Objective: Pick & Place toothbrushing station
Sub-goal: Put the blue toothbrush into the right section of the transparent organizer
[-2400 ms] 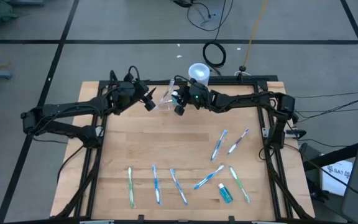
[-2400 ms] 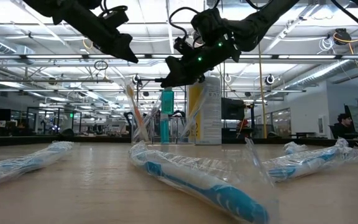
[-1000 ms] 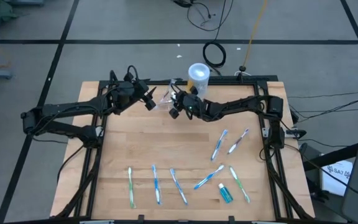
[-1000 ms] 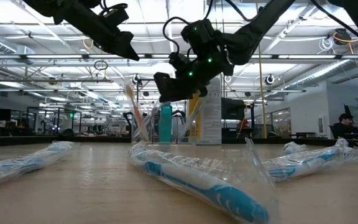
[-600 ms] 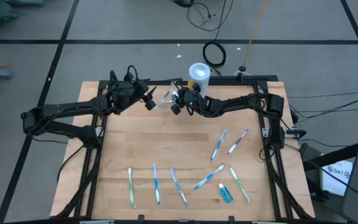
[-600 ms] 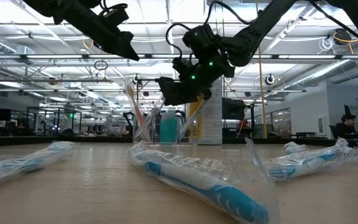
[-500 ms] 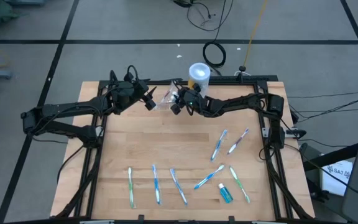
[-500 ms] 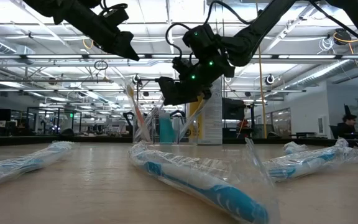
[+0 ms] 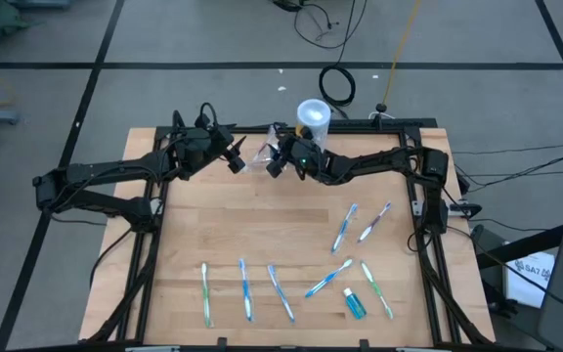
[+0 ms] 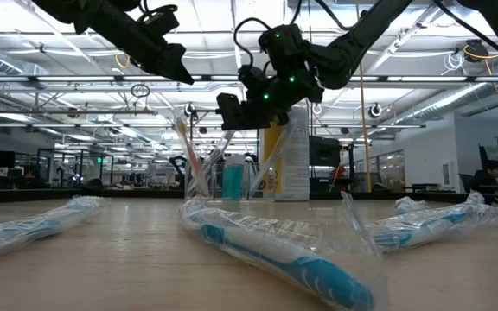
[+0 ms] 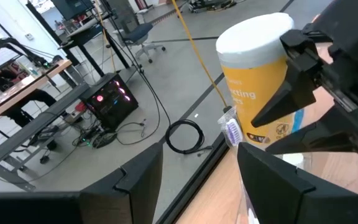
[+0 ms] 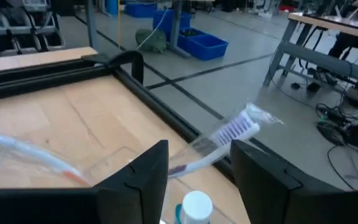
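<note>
- The small clear plastic cup (image 9: 254, 154), holding toothbrushes, stands at the table's 12 o'clock edge, between both grippers.
- The right gripper (image 9: 273, 163) hovers at its 3 o'clock, fingers spread, empty.
- The left gripper (image 9: 235, 160) waits at its 9 o'clock, fingers parted.

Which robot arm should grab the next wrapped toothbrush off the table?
Probably the right. Its right gripper is open above the clear cup, and the nearest wrapped toothbrushes lie on its side. The left gripper is open too, beside the cup.

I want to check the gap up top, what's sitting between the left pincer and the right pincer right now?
The clear plastic cup of toothbrushes stands between the left pincer and the right pincer, seen in the high view.
</note>
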Action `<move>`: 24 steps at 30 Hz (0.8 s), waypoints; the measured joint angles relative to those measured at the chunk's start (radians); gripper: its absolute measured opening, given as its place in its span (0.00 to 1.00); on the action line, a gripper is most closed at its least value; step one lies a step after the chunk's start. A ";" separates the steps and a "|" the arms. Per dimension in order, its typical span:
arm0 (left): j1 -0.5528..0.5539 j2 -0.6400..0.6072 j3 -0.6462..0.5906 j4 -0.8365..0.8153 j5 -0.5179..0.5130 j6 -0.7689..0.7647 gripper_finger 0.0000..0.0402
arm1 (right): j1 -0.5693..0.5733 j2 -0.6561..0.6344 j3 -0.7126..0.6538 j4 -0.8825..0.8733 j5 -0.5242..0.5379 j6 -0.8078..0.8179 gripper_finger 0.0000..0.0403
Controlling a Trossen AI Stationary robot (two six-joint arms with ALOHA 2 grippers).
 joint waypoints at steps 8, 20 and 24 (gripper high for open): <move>0.000 0.000 0.000 0.000 0.000 0.000 0.53 | 0.010 -0.007 0.000 -0.001 -0.198 -0.012 0.41; 0.000 0.000 0.000 -0.007 0.000 0.000 0.53 | 0.153 -0.193 0.000 -0.407 -0.233 -0.042 0.41; 0.000 0.000 0.000 -0.008 0.006 -0.001 0.53 | 0.195 -0.257 -0.002 -0.672 -0.233 0.071 0.41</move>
